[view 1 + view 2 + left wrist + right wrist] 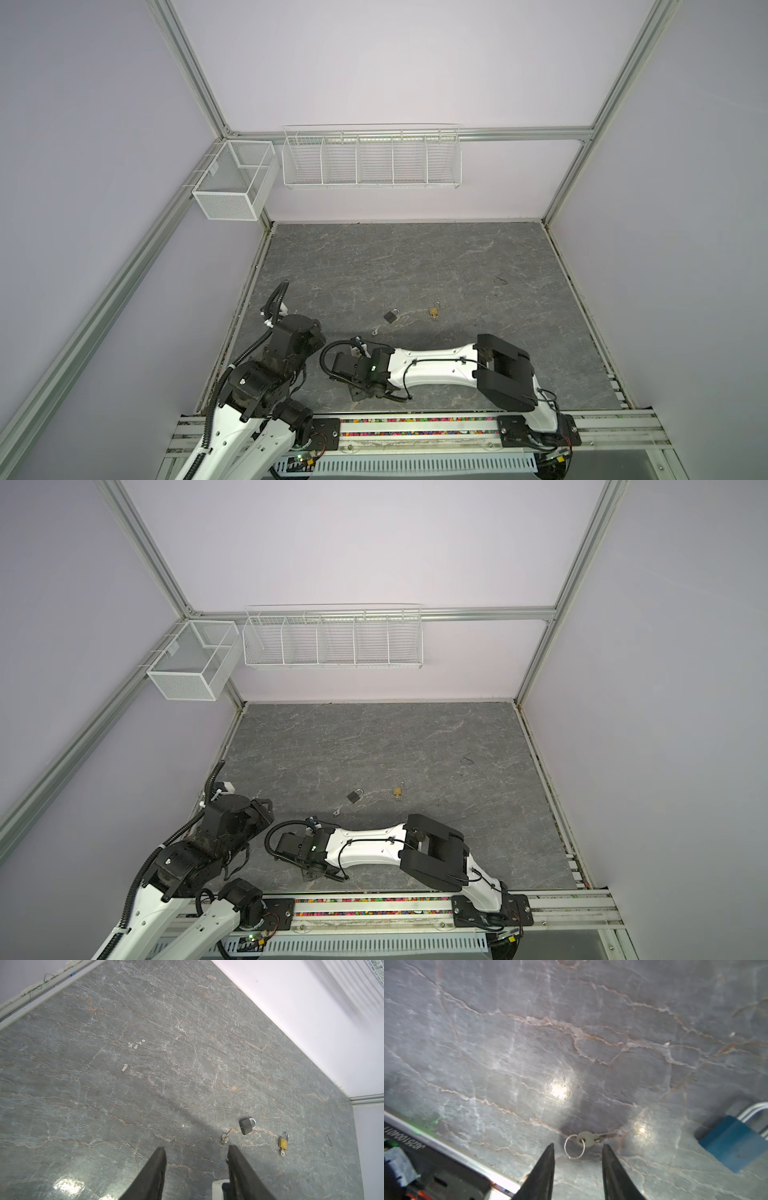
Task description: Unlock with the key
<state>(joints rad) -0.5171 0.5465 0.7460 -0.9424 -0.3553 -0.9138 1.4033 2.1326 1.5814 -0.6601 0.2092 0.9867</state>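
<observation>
A small silver key (586, 1139) on a wire ring (574, 1147) lies flat on the grey table. My right gripper (578, 1148) hovers just short of it, open, the ring level with the gap between the tips and nothing gripped. A blue block with pale bars (733, 1142), apparently a padlock, lies to one side. In both top views the right arm hides these, its gripper (363, 392) low near the front rail. My left gripper (196, 1151) is open and empty at the table's left (318, 332). Ahead of it lie a dark padlock (391, 316) and a second key (375, 331).
A brass padlock (434, 311) with a key in its base lies right of the dark one. The front rail (415, 428) runs close behind the right gripper. Two white wire baskets (372, 160) hang on the walls, one at the back and one at the left. The right forearm (436, 363) stretches across the table's front.
</observation>
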